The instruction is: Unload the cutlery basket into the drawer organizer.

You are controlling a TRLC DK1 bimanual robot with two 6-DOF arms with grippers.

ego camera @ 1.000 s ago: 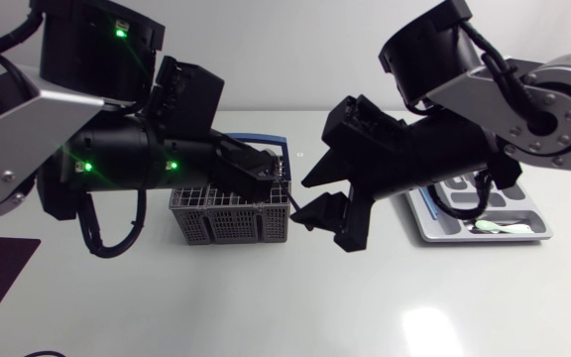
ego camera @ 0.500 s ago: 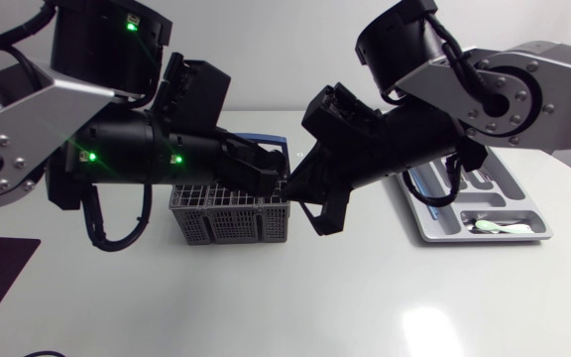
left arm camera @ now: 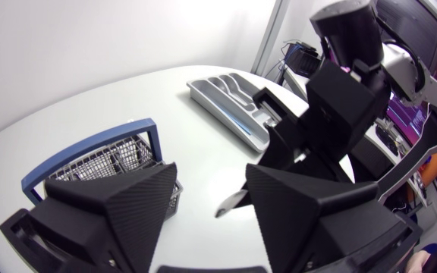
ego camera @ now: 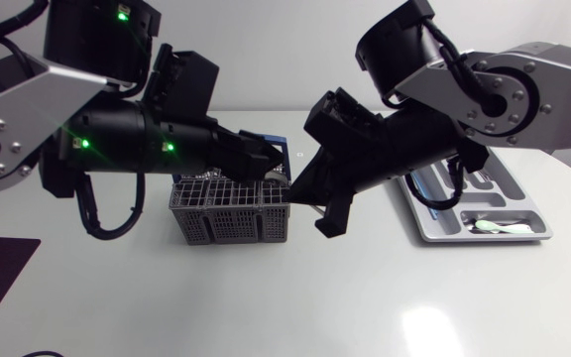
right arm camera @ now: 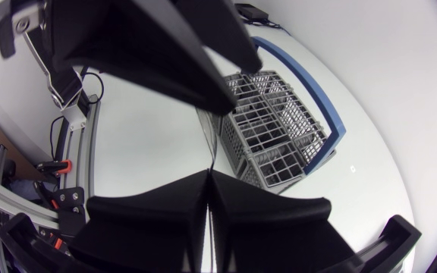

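Grey basket below left jaws spread wide, right jaws pinching silver utensil.

One cutlery basket, one drawer organizer, one silver cutlery piece — two arms, left arm and right arm, two fingers each.

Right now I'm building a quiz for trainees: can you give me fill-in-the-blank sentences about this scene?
The basket has a ____ handle.
The left gripper has its fingers ____.
The tray lies on the ____ arm's side.
The right gripper is ____ on a thin silver utensil.
Missing: blue; open; right; shut.
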